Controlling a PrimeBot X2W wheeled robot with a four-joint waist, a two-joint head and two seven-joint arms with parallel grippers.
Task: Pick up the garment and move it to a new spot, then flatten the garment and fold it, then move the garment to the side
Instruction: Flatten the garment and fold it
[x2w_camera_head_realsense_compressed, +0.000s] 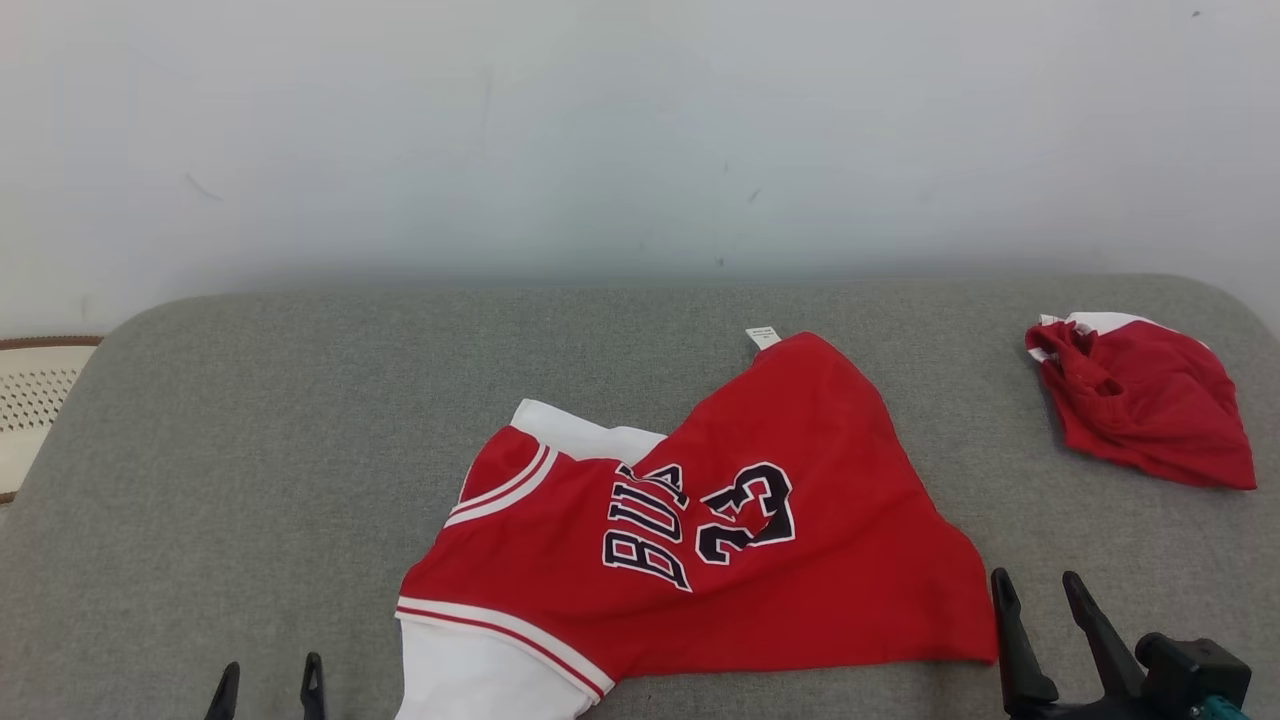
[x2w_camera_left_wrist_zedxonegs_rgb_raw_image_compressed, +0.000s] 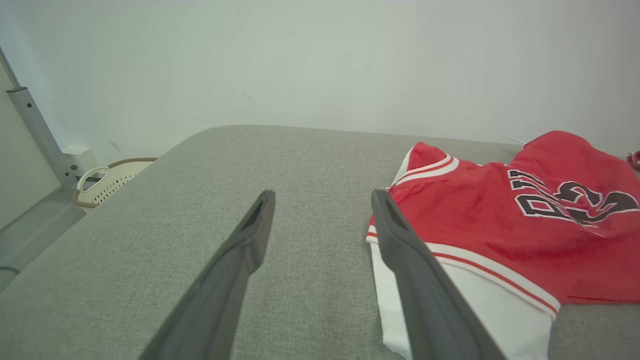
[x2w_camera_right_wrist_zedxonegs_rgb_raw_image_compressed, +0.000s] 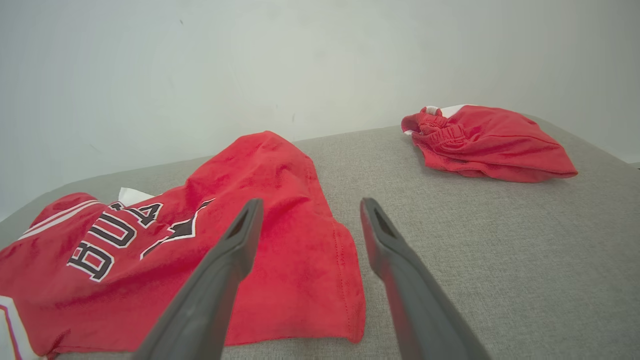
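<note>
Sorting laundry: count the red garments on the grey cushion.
2: the red-and-white numbered jersey lies crumpled at centre; the bunched red fabric garment sits apart, far right.

There are 2 red garments on 1 grey padded surface (x2w_camera_head_realsense_compressed: 250, 450): 1 jersey (x2w_camera_head_realsense_compressed: 830, 450) and 1 bundle (x2w_camera_head_realsense_compressed: 1150, 410) with an elastic waistband. The jersey has 1 white label (x2w_camera_head_realsense_compressed: 762, 337) at its edge, 1 printed number (x2w_camera_head_realsense_compressed: 748, 512) made of 2 digits, and 1 row of dark letters (x2w_camera_head_realsense_compressed: 648, 530), partly folded under. There are 2 grippers, 1 left gripper (x2w_camera_head_realsense_compressed: 272, 665) and 1 right gripper (x2w_camera_head_realsense_compressed: 1036, 577), each with 2 dark fingers (x2w_camera_left_wrist_zedxonegs_rgb_raw_image_compressed: 240, 280), so 4 in all. Beside the surface are 1 pale perforated basket (x2w_camera_head_realsense_compressed: 30, 400) and 1 grey metal post (x2w_camera_left_wrist_zedxonegs_rgb_raw_image_compressed: 35, 125). Behind it all is 1 pale wall (x2w_camera_head_realsense_compressed: 600, 130).
</note>
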